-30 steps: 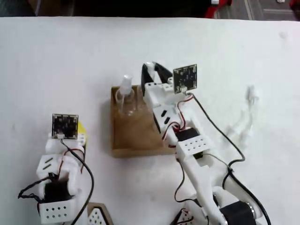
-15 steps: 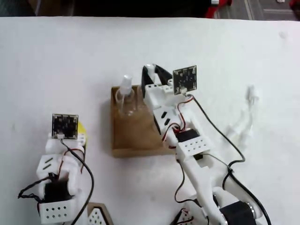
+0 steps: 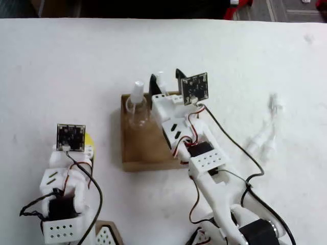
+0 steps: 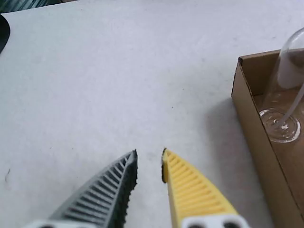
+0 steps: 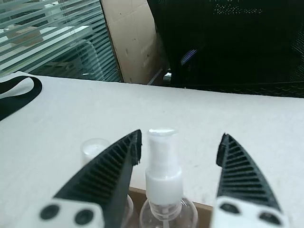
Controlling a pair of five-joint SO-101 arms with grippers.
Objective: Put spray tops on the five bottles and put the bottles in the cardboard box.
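— Nearest?
— My left gripper [image 4: 149, 159], lower left of the high view: ribbed grey and yellow fingers slightly parted, empty.
— The box?
— Brown cardboard box [image 3: 143, 149], mid-frame. At its upper end my right gripper [image 5: 180, 137] is spread wide, black serrated fingers flanking the white spray top [image 5: 163, 161] of an upright clear bottle [image 5: 168, 213] (no contact visible). Its wrist view shows a second bottle [image 5: 94, 148] alongside; the high view adds loose spray tops [image 3: 265, 138] at right.
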